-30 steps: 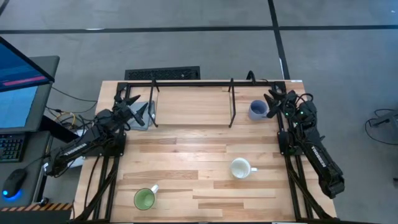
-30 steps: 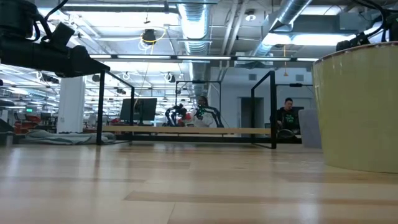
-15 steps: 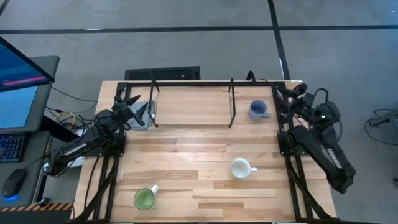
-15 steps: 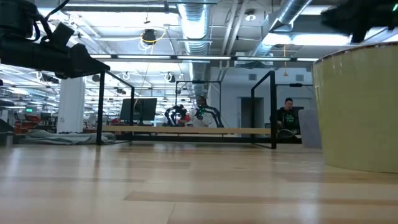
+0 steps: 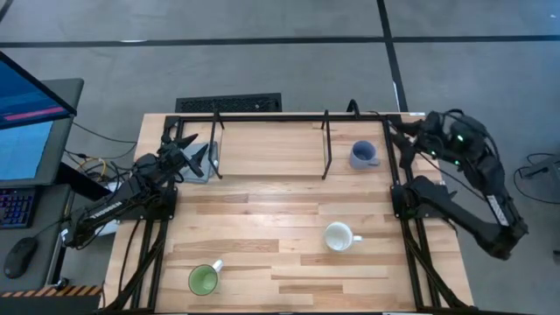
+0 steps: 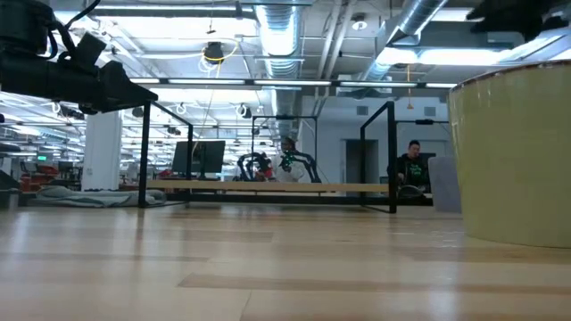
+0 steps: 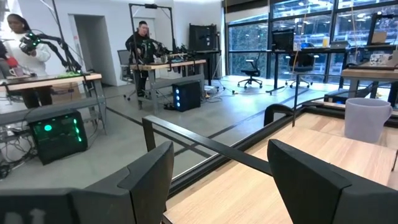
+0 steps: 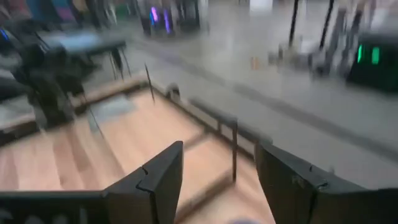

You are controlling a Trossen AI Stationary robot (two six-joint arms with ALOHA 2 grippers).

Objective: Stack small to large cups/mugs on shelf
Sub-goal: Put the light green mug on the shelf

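Observation:
The blue-grey mug (image 5: 361, 155) stands upright on the tabletop right of the shelf (image 5: 262, 149), a light board in a black frame at the table's far edge. On the tabletop, the white mug (image 5: 339, 235) stands right of centre. It fills the right of the low view (image 6: 513, 160). The green mug (image 5: 204, 279) stands near the front left. My left gripper (image 5: 188, 147) waits level at the shelf's left end, open and empty (image 7: 217, 149). My right gripper (image 5: 405, 133) hovers open and empty (image 8: 217, 149) above the table's far right corner, right of the blue-grey mug (image 7: 367, 118).
The shelf's black upright rods (image 5: 326, 144) and top rail (image 5: 289, 115) stand around the board. A grey block (image 5: 199, 166) lies by my left gripper. A monitor and keyboard (image 5: 26, 131) sit off the table's left. People work at benches in the room behind (image 6: 412, 169).
My right gripper has risen from beside the blue-grey mug and drawn back toward the table's far right corner, tipping and rolling a little, its fingers still open. The mug stays where it stood on the tabletop.

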